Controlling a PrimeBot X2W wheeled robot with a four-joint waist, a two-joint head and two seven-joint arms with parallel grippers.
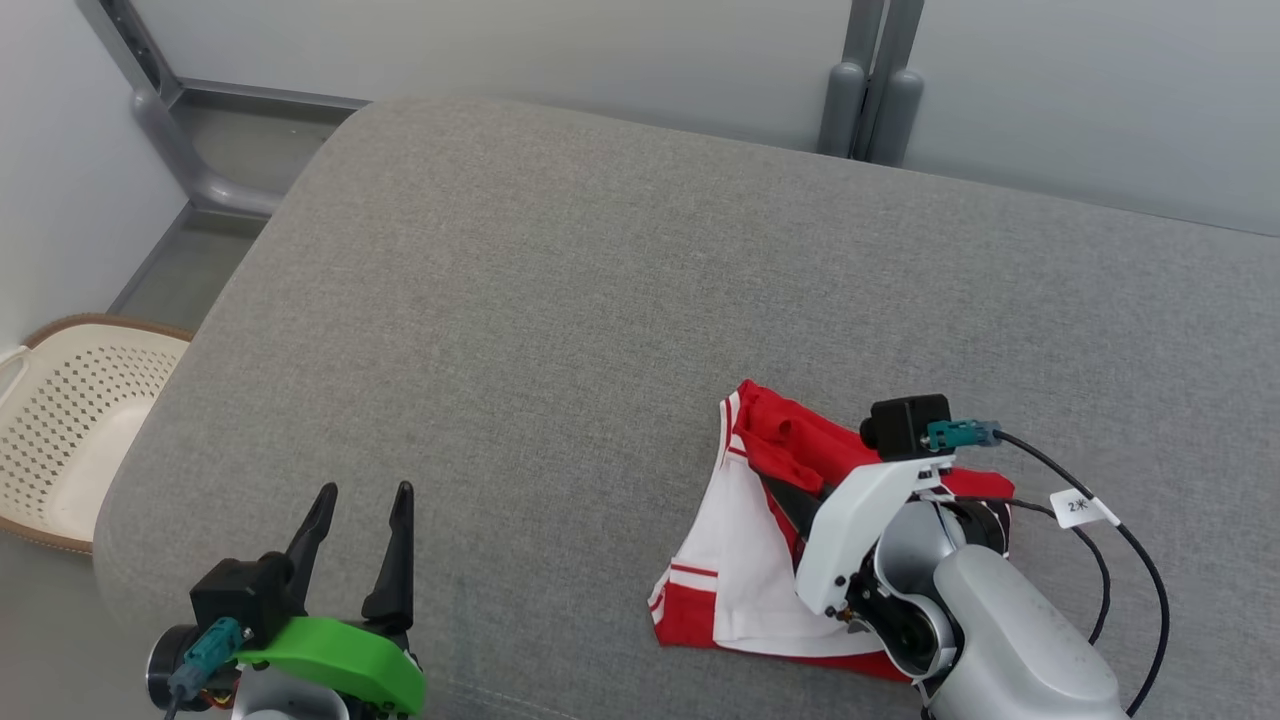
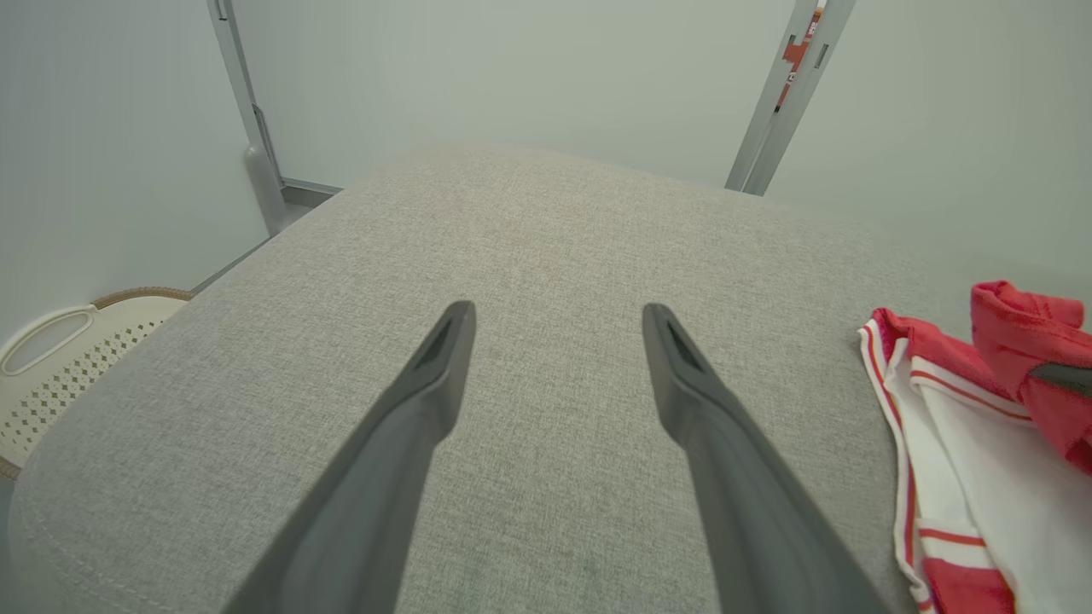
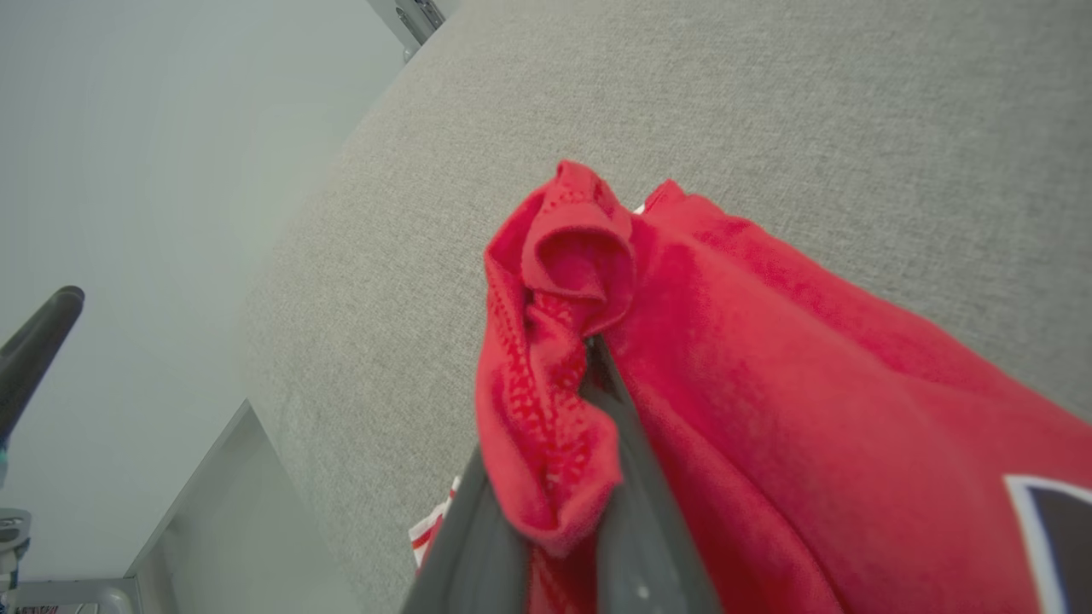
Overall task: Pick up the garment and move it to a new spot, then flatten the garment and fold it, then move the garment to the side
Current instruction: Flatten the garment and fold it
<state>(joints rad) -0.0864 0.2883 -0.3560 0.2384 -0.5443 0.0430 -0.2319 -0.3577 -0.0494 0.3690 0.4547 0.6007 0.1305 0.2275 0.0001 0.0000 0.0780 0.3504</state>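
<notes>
Partly beneath red garment: right end effector

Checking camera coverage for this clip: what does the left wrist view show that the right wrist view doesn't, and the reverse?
Left wrist view adds the left pincer open over bare grey cushion, the cream basket beside it, and the white, red-striped panel of the garment. Right wrist view adds the right pincer shut on a bunched red fold, plus a dark patch edged in white. Shared: the cushion, the garment's red cloth, and one left pincer fingertip.
</notes>
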